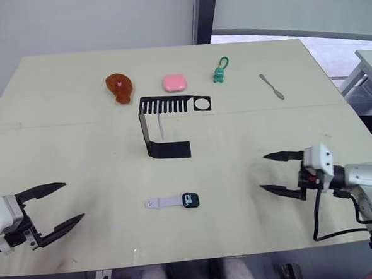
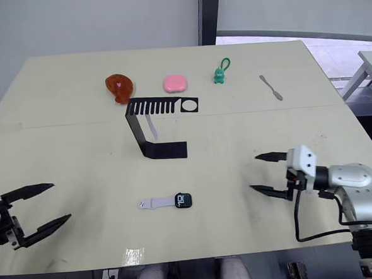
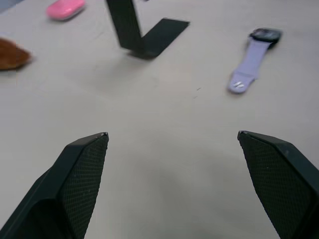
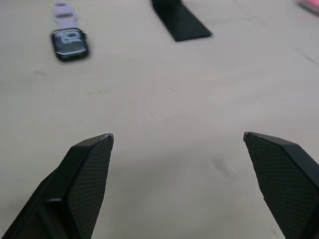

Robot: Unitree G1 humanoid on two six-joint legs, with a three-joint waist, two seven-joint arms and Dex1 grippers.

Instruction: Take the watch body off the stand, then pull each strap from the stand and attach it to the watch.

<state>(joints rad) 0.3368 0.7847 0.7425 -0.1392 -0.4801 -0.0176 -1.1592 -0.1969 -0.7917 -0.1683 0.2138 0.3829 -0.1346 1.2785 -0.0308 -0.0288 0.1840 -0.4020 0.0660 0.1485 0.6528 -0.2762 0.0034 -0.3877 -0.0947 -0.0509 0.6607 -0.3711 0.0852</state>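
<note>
The watch body [image 1: 190, 200] lies flat on the table [image 1: 59, 134] in the lower middle of the left eye view, screen up, already off the stand [image 1: 166, 125]. One pale lavender strap [image 1: 164, 203] extends from its left edge and appears joined to it, so the first attachment seems done. The stand sits just above, at the centre of the frame, base flat and comb-slotted bar at the top. A second strap [image 1: 161, 129] hangs as a thin pale strip from the slotted bar, beside the upright; it looks not yet pulled free. Judging from this, what remains is drawing that strap out and fitting it to the watch's bare right edge.

The left gripper [image 1: 54, 211] hovers over the table at the lower left of the frame, its two black fingers spread wide and holding nothing. The right gripper [image 1: 280, 174] hovers at the lower right, likewise spread and empty. Both are well apart from the watch and the stand.

Along the upper part of the frame lie a brown object [image 1: 119, 86], a pink case [image 1: 174, 83], a green keychain figure [image 1: 220, 71] and a grey metal tool [image 1: 272, 86].
</note>
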